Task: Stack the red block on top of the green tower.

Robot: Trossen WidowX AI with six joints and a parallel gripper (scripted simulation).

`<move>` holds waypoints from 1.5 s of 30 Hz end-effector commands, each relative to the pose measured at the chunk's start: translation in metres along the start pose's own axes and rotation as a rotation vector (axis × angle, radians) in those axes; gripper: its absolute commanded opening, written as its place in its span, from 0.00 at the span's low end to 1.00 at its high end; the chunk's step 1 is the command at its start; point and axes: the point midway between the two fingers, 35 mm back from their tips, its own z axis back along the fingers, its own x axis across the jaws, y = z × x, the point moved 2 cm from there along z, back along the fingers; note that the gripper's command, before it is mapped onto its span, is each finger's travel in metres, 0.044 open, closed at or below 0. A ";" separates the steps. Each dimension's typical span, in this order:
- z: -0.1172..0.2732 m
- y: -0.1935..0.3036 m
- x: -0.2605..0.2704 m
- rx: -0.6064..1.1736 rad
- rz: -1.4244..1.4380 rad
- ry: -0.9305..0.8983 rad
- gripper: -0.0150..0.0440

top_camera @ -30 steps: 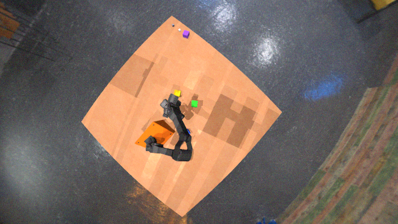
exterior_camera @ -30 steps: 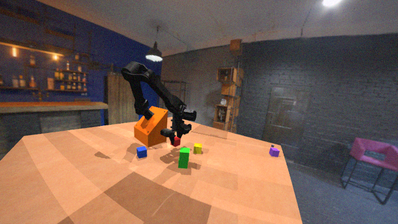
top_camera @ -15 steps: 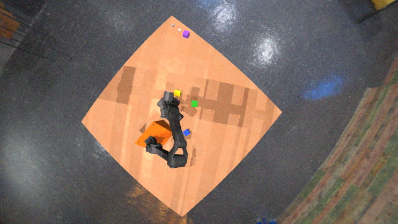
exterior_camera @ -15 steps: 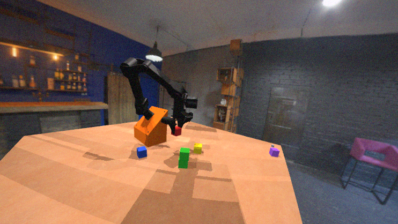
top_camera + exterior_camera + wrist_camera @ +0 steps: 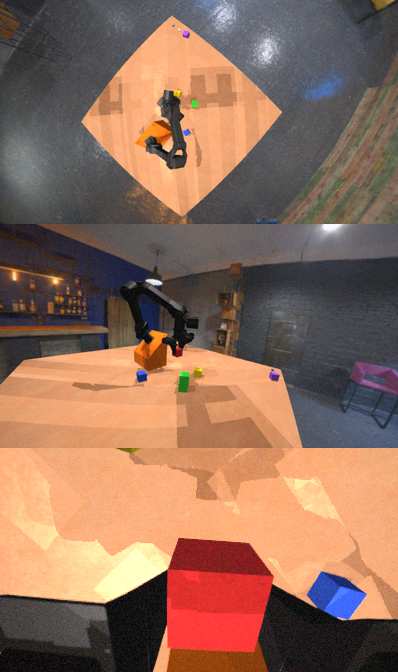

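The red block point(image 5: 177, 351) sat clamped between the two dark fingers of the pincer point(image 5: 176, 346), lifted clear of the table point(image 5: 83, 402); in the wrist view the red block point(image 5: 216, 595) filled the middle of the frame, a finger point(image 5: 125, 618) pressed against each of its side faces, the wooden surface visible well beneath it; from the top view the block itself was hidden under the pincer point(image 5: 169, 103) and the arm point(image 5: 176, 131).

The green tower point(image 5: 183, 381) stood upright on the table, below the pincer and nearer the exterior camera, well apart from the held block; seen from above, the green tower point(image 5: 194, 103) lay off to one side of the pincer, with bare wood between them.

A yellow block point(image 5: 197, 372) rested on the table just beyond the tower and below the pincer; from above, the yellow block point(image 5: 177, 92) showed right at the edge of the pincer's outline; whether it was touching anything could not be told from that view.

A blue block point(image 5: 141, 375) lay on the table beside the arm's base side of the pincer, and showed as the blue block point(image 5: 336, 595) at the right of the wrist view; the orange wedge-shaped mount point(image 5: 150, 353) stood to the left of the pincer; a purple block point(image 5: 273, 375) sat far off, near the table's corner.
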 end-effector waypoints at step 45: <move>-0.030 -0.133 -0.078 -0.010 -0.009 0.003 0.25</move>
